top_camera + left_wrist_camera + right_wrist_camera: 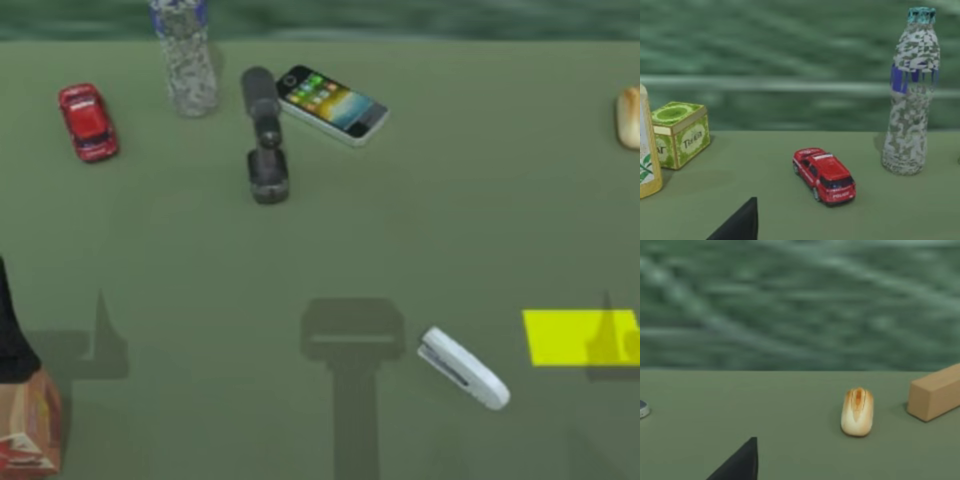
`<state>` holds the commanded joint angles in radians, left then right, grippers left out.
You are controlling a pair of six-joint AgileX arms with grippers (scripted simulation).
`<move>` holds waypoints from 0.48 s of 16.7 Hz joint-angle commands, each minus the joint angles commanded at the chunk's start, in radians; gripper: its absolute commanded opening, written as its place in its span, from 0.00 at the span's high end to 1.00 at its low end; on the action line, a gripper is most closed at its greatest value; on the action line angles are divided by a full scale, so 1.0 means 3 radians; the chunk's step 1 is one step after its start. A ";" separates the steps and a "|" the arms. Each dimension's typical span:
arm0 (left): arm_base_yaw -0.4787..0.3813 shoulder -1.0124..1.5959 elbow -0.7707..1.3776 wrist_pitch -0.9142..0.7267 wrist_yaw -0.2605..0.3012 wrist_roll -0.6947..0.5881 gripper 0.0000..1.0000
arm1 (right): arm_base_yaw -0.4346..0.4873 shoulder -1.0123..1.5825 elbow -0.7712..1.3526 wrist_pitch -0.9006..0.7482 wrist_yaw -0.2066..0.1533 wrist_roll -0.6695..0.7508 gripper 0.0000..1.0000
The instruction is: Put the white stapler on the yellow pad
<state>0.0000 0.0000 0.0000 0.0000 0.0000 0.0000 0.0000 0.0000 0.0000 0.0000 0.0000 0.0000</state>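
Observation:
The white stapler [463,368] lies slantwise on the green table, near the front and right of centre. The yellow pad [580,337] lies flat a short way to its right, near the table's right edge, with a gap between them. Neither shows in the wrist views. Part of my left gripper, but not my right one, shows in the top view. One dark fingertip [746,222] of my left gripper shows in the left wrist view, its inner edge bare, with nothing held. One dark fingertip [746,462] of my right gripper shows the same way in the right wrist view.
A red toy car [88,121], a patterned bottle [186,55], a black microphone [265,135] and a smartphone [332,104] stand along the back. A bread roll [629,117] lies back right, beside a wooden block [936,392]. A green tea tin [680,132] and a brown pack [28,428] are at the left.

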 joint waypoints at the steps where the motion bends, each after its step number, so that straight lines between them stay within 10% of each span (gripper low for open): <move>1: 0.0000 0.0000 0.0000 0.0000 0.0000 0.0000 0.00 | 0.0000 0.0000 0.0000 0.0000 0.0000 0.0000 0.00; 8: 0.0000 0.0000 0.0000 0.0000 0.0000 0.0000 0.00 | 0.0306 0.0731 0.0713 -0.0535 -0.0007 -0.0070 0.00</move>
<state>0.0000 0.0000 0.0000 0.0000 0.0000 0.0000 0.0918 0.2192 0.2140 -0.1604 -0.0021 -0.0209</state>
